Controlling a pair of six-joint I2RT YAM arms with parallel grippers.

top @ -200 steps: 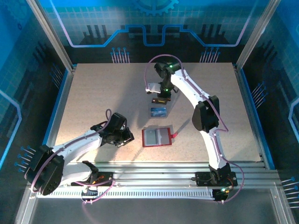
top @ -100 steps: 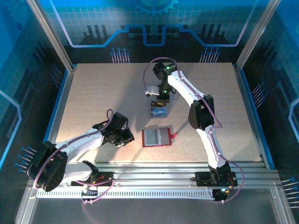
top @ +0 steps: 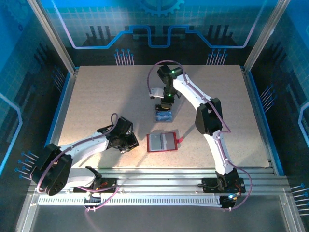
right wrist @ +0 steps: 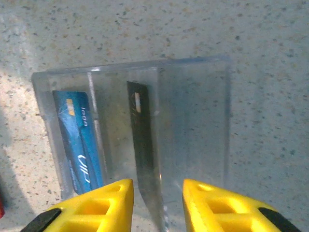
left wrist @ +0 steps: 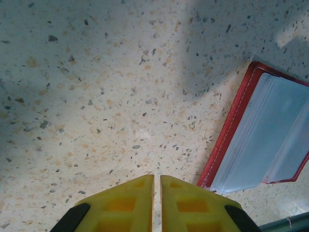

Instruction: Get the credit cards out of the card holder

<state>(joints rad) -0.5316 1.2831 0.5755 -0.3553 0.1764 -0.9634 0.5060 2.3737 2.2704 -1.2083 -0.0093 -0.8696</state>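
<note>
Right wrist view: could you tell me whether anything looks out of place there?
Nothing stands out: the blue card and the black card sit in separate slots of the clear box, neither spilled onto the table.

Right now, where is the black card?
In the right wrist view the black card stands on edge inside the clear divided box, one slot over from the blue card, just ahead of the open right gripper.
</note>
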